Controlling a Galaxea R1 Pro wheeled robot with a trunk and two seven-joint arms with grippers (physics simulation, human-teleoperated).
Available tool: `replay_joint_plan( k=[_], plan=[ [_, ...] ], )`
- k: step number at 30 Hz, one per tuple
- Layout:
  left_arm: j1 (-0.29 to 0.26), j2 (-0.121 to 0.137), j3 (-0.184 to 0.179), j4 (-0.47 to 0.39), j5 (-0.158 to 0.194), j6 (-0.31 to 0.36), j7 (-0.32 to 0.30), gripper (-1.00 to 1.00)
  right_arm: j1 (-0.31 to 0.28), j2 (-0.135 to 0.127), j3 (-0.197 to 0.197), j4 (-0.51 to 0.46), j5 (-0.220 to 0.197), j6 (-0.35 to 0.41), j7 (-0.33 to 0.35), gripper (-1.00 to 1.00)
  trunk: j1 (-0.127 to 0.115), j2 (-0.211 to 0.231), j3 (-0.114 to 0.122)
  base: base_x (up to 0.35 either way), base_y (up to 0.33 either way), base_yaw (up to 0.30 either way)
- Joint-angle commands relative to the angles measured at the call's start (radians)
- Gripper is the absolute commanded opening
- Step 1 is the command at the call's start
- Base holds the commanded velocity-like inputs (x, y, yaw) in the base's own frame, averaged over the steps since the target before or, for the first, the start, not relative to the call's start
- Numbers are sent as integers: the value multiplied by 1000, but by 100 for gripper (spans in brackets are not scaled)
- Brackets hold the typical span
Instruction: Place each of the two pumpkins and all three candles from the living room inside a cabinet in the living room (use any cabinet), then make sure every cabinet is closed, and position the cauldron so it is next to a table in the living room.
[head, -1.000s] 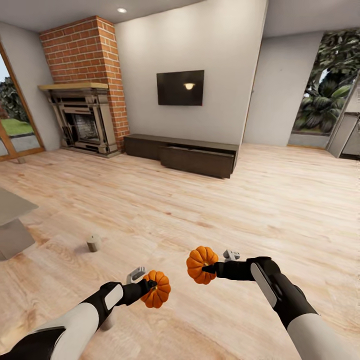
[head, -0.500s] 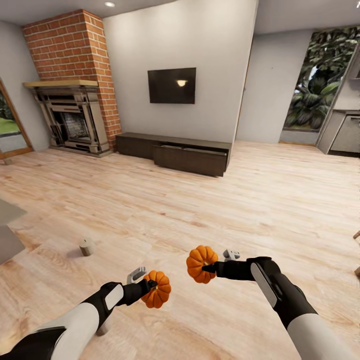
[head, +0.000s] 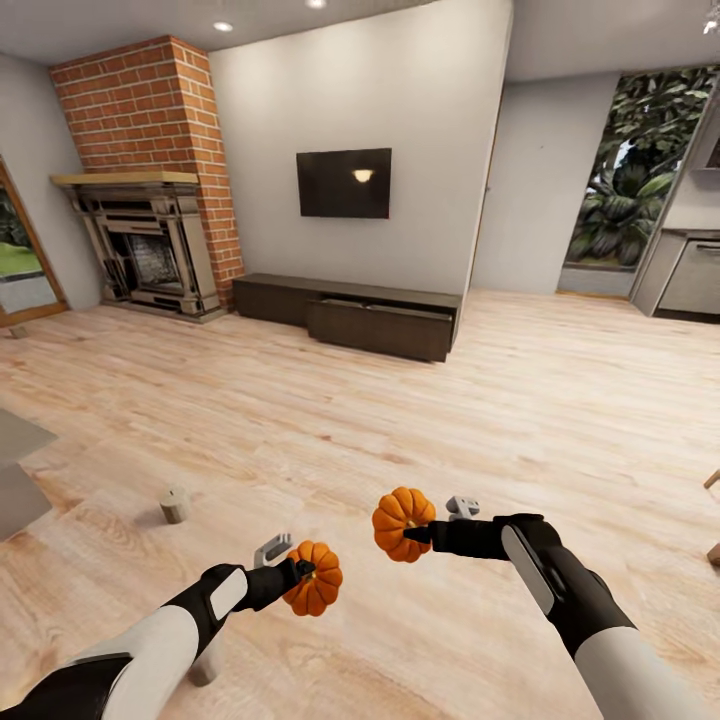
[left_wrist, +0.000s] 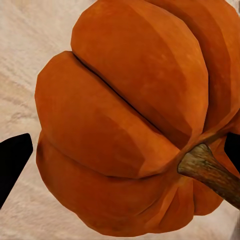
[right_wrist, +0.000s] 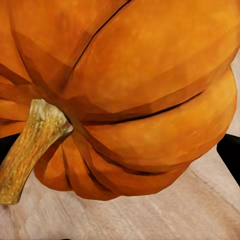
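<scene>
Each gripper holds a ribbed orange pumpkin above the plank floor. My left gripper (head: 303, 572) is shut on one pumpkin (head: 314, 579) (left_wrist: 125, 120), whose brown stem shows up close. My right gripper (head: 414, 535) is shut on the other pumpkin (head: 402, 523) (right_wrist: 140, 95). A stubby grey-tan candle (head: 175, 504) stands on the floor ahead to the left. A second candle-like stub (head: 205, 662) peeks out under my left forearm. The long dark cabinet (head: 350, 312) stands against the far wall under the TV, its right-hand front standing slightly forward. The cauldron is out of view.
A corner of the grey table (head: 18, 470) shows at the left edge. The brick fireplace (head: 150, 240) stands at far left and a wall TV (head: 343, 183) hangs above the cabinet. Open plank floor (head: 400, 410) stretches to the cabinet. A doorway opens at right.
The whole view has shifted: the room slid left and slightly down, so the camera moved. Both arms keep the same pose with their pumpkins.
</scene>
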Motion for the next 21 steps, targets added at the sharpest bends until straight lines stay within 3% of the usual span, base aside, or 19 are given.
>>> replay_joint_plan(
  k=[1, 21],
  plan=[
    [0, 0, 7, -1, -3, 7, 0, -100, -1, -1, 2, -1, 1, 3, 1, -100, -4, 7, 4, 0, 0, 0],
    [0, 0, 7, -1, -3, 6, 0, -100, 0, -1, 2, -1, 2, 3, 6, -100, -81, 147, 98, 0, 0, 0]
  ],
)
